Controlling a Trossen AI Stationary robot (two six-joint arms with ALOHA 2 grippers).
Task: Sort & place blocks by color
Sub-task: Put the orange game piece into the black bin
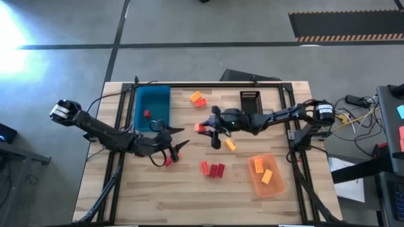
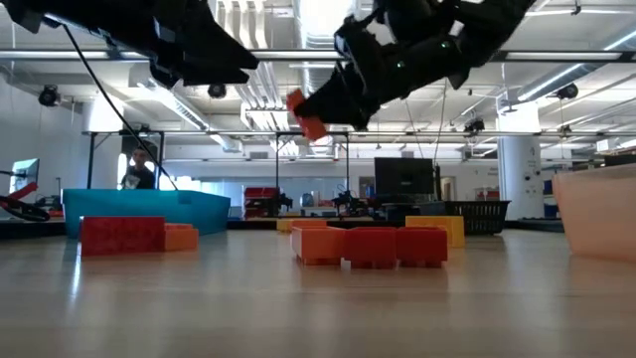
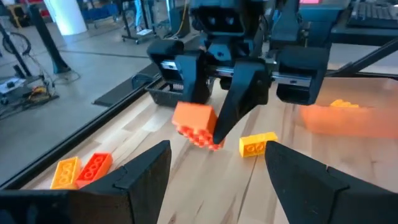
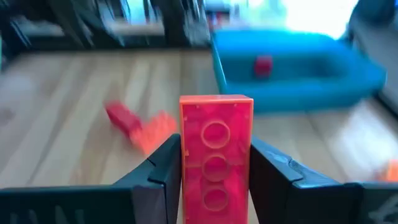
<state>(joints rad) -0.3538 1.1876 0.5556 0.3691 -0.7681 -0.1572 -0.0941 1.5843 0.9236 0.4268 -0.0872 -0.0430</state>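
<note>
My right claw point(image 1: 207, 130): clamped on a pinkish-red brick point(image 4: 216, 158), held in the air above the middle of the tabletop point(image 1: 151, 195).
My left claw point(image 1: 175, 140): spread wide with nothing in it, just beside the blue tray point(image 1: 153, 96).
Blue tray: one red brick point(image 1: 146, 114) inside.
Orange tray point(image 1: 265, 185): two orange-yellow bricks point(image 1: 262, 170) inside.
Loose bricks: a red cluster point(image 1: 213, 169) near the tabletop's middle, an orange and red pair point(image 1: 198, 99) at the far side, one yellow brick point(image 1: 230, 144) close by my right claw.
</note>
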